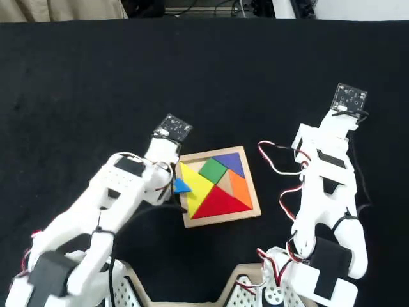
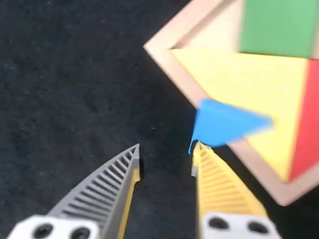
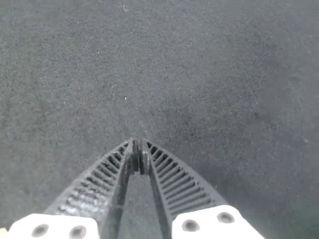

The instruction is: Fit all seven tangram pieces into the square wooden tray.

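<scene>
The square wooden tray (image 1: 221, 219) lies mid-table and holds a yellow triangle (image 1: 195, 185), a red triangle (image 1: 220, 203), a green square (image 1: 213, 171), a purple triangle (image 1: 231, 162) and an orange parallelogram (image 1: 239, 188). A small patch of bare wood (image 1: 225, 183) shows between them. A small blue triangle (image 2: 227, 124) rests tilted across the tray's rim (image 2: 164, 55) and the yellow triangle (image 2: 234, 79), touching my left gripper's yellow fingertip (image 2: 197, 152). My left gripper (image 2: 166, 149) is open over black cloth beside the tray, holding nothing. My right gripper (image 3: 138, 149) is shut over bare cloth.
Black cloth covers the whole table (image 1: 96, 83). The right arm (image 1: 323, 173) stands to the right of the tray, apart from it. The left arm (image 1: 121, 185) reaches in against the tray's left side. Both arm bases sit at the front edge.
</scene>
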You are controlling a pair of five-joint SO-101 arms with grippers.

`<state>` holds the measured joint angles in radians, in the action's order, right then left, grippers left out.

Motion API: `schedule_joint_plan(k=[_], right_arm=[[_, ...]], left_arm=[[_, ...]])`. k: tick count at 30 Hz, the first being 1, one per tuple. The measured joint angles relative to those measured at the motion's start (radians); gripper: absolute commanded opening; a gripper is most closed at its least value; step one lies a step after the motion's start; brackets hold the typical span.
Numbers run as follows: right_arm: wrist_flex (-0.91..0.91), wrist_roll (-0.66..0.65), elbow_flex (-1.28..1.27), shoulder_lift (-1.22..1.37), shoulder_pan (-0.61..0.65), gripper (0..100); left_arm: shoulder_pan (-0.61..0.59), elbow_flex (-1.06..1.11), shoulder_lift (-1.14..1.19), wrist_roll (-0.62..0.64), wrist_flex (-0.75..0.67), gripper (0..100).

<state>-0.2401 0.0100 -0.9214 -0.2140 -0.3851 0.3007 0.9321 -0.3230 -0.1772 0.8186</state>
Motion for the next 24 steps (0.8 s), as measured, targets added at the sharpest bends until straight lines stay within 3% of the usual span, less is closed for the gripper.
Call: schedule_joint_plan(k=[4, 14, 24], right_arm=[[0.0, 0.0, 0.0, 0.0, 0.0, 1.1], [0.0, 0.0, 0.0, 0.0, 0.0, 1.1], [0.0, 0.0, 0.0, 0.0, 0.0, 1.1]], left_arm=[[-0.011, -0.012, 0.098, -0.068, -0.009, 17], [-0.008, -0.083, 0.153, -0.08, 0.023, 17], [0.015, -0.083, 0.153, 0.012, -0.077, 17]])
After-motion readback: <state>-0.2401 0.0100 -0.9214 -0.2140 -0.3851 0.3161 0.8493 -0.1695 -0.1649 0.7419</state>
